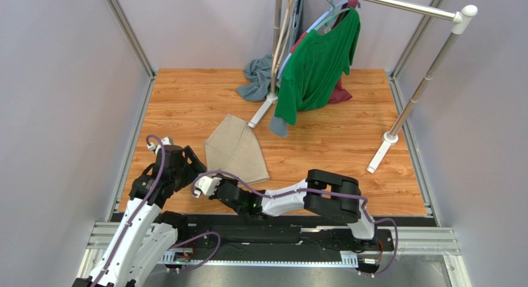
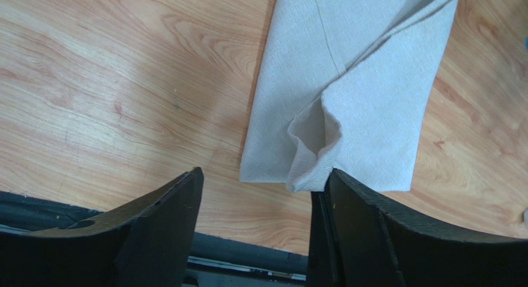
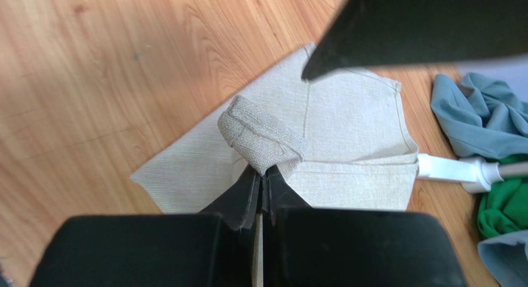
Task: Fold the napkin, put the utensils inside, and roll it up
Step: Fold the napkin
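Note:
The beige napkin (image 1: 235, 152) lies folded on the wooden table, left of centre. My right gripper (image 1: 204, 179) reaches in from the right at the napkin's near left edge. In the right wrist view it (image 3: 265, 171) is shut on a bunched fold of the napkin (image 3: 260, 135), which is lifted off the flat layers. My left gripper (image 1: 188, 163) hangs just left of the cloth. In the left wrist view it (image 2: 260, 183) is open, and a raised corner of the napkin (image 2: 313, 157) rests against its right finger (image 2: 372, 231). The utensils are out of view.
A green shirt (image 1: 319, 64) hangs from a clothes rack at the back. The rack's white feet (image 1: 260, 114) (image 1: 381, 154) stand on the table, one just beyond the napkin. A grey-blue cloth (image 1: 257, 77) lies crumpled at the back. Metal rails border the table.

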Controlling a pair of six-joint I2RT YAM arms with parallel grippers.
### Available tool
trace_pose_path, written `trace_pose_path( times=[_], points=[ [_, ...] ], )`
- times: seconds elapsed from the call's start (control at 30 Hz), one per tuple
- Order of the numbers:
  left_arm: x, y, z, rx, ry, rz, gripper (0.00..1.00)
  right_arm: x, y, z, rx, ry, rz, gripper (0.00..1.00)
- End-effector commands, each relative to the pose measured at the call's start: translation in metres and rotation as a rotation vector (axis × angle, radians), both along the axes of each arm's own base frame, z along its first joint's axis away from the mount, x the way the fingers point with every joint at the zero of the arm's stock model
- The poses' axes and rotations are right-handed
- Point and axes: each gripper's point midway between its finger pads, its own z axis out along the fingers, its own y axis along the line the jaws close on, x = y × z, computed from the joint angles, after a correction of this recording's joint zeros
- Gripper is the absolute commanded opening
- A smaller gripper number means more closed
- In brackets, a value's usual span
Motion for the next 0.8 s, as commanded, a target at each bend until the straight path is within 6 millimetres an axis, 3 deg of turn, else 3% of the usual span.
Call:
trace_pose_path(
  times=[0.0, 0.27, 0.6, 0.77],
  points=[
    [0.017, 0.010, 0.020, 0.013, -0.072, 0.036, 0.86, 0.022, -0.011, 0.003, 0.015, -0.046, -0.098, 0.00],
    [0.034, 0.032, 0.031, 0.001, -0.127, 0.117, 0.89, 0.038, -0.028, 0.013, 0.039, -0.080, -0.191, 0.00],
    [0.056, 0.035, 0.040, 0.003, -0.155, 0.097, 0.90, 0.082, -0.057, 0.034, 0.061, -0.098, -0.318, 0.00],
    [0.063, 0.037, 0.044, 0.025, -0.167, 0.080, 0.90, 0.093, -0.068, 0.045, 0.084, -0.101, -0.364, 0.00]
  ],
)
